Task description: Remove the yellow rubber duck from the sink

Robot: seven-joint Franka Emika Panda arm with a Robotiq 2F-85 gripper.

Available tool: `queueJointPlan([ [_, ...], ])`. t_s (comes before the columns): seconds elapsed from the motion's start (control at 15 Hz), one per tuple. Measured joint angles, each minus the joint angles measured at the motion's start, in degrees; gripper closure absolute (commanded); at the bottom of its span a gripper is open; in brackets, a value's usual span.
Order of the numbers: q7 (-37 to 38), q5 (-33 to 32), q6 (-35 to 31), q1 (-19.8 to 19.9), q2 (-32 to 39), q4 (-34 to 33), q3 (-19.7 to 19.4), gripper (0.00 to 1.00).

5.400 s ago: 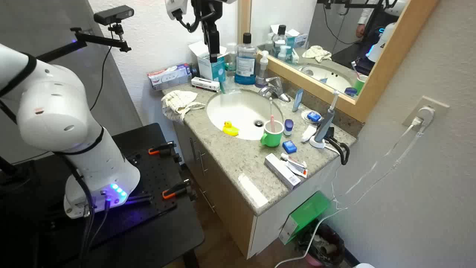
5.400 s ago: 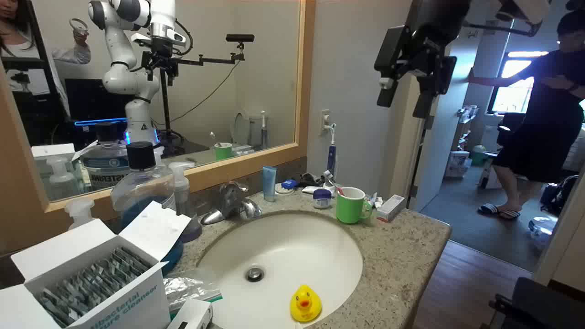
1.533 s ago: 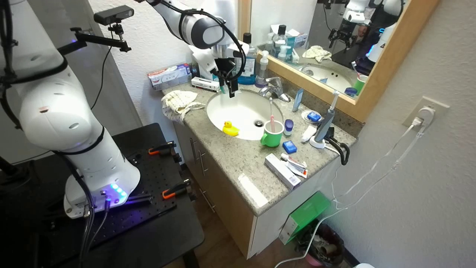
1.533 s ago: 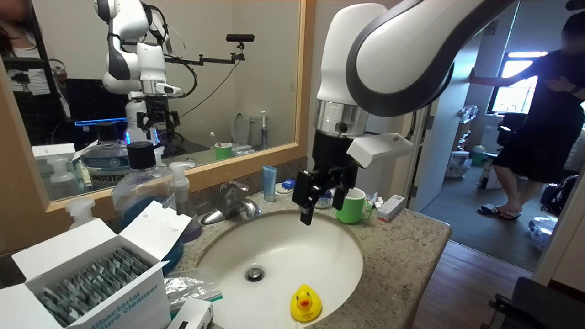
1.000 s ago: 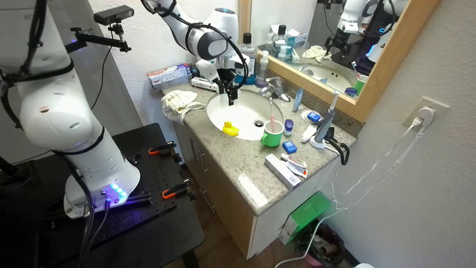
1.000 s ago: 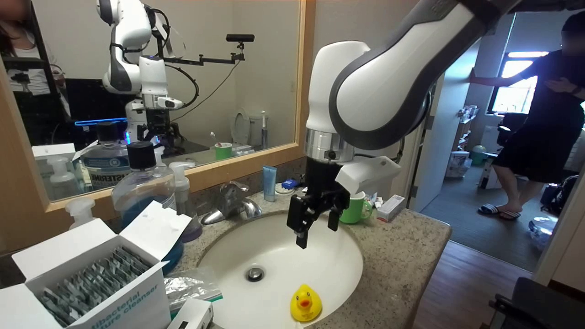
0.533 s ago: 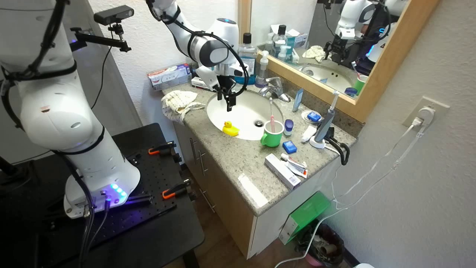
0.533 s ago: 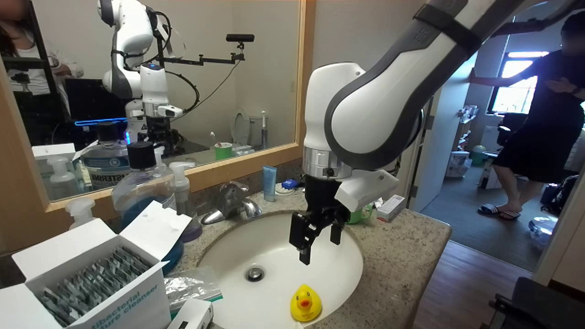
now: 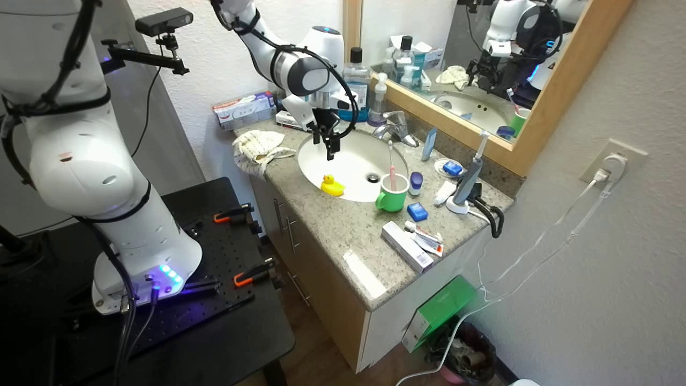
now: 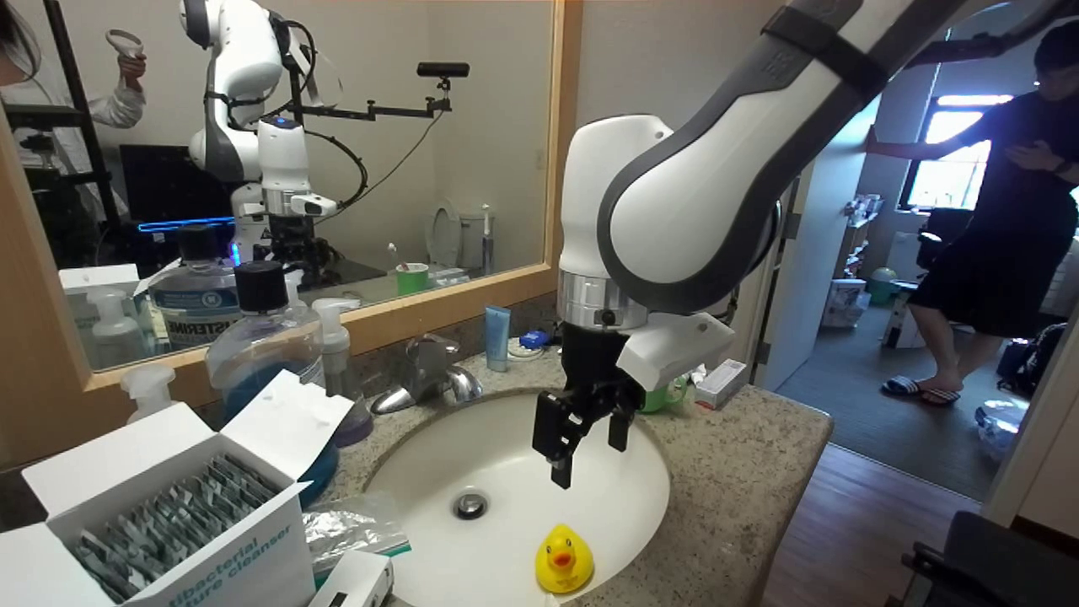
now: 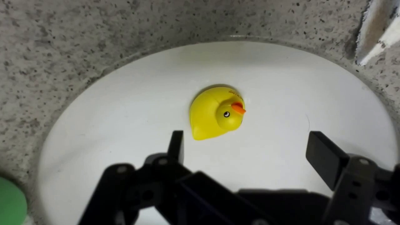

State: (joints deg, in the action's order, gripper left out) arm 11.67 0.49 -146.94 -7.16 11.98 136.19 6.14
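Note:
The yellow rubber duck sits upright in the white oval sink, close to its rim. In an exterior view the duck faces the camera, near the bottom edge of the picture. My gripper points down above the basin; in an exterior view the gripper hangs higher than the duck and apart from it. In the wrist view the gripper is open with nothing between its fingers. The duck lies beyond the fingertips there, nearer the left finger, with its orange beak to the right.
A green mug with a toothbrush stands at the sink's rim. A chrome faucet, an open white box, a mouthwash bottle and a cloth are around the basin. A mirror stands behind.
My gripper has come down from high up to above the basin, still open. Over the last half second it has hardly moved. The duck has not moved.

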Motion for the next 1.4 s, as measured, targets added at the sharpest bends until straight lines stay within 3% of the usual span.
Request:
queueJointPlan([
  [0.67, -0.1, 1.1, 0.0, -2.6, 4.1, -4.0, 1.2, 0.00],
  [1.4, 0.1, 1.4, -1.1, -2.4, 9.5, -3.5, 0.1, 0.00],
])
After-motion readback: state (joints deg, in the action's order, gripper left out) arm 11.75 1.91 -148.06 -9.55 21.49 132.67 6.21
